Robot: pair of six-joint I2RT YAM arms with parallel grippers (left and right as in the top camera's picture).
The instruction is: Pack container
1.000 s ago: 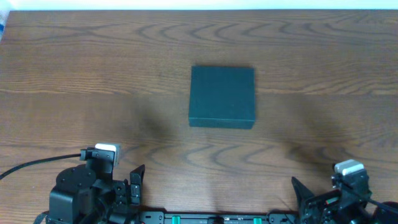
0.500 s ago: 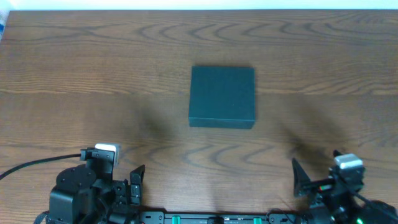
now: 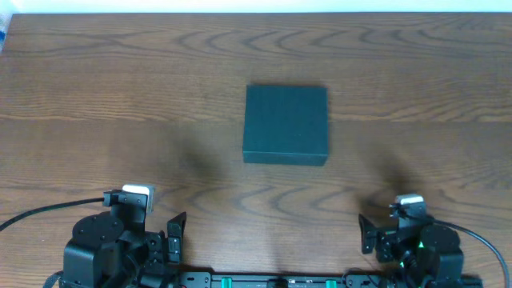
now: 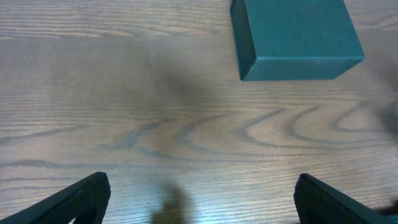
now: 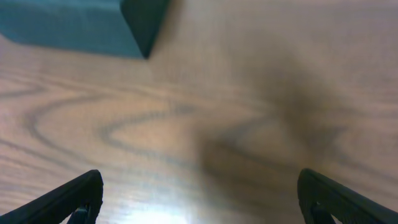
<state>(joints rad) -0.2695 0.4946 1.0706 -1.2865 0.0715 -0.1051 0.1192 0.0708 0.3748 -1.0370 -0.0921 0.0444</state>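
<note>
Dark teal-green square cardboard box, lid closed, centre scene.
Left gripper and right gripper nearside, jaws apart, empty.

Top-down overhead; low wrists toward container

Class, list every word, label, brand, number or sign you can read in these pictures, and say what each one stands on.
None can be read.
The container shows plain teal faces with no print in any view.
The wooden table bears only grain.
The black arm housings show no legible marking.
</note>
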